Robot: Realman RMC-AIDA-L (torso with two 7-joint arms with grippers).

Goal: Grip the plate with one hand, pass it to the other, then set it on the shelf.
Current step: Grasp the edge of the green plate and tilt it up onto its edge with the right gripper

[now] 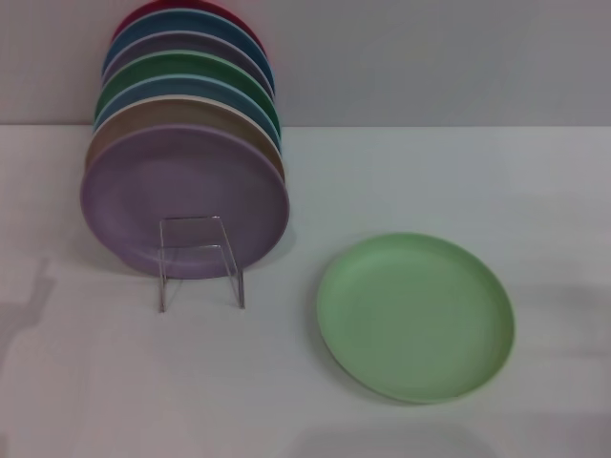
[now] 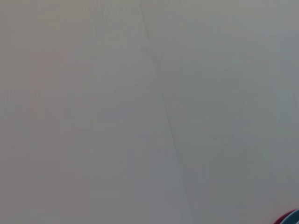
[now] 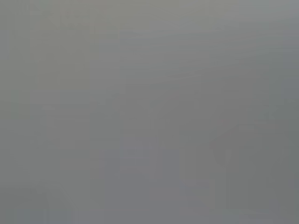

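Plainly, the plate (image 1: 415, 317) lies flat at lower right, awaiting pickup beside the shelf (image 1: 199, 260); neither gripper shows, but both are open.

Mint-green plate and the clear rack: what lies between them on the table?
Nothing: in the head view only bare white table separates the mint-green plate from the clear rack. The lilac plate stands in the rack.

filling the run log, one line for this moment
mint plate flat on table | rack holds lilac plate | both tools unseen
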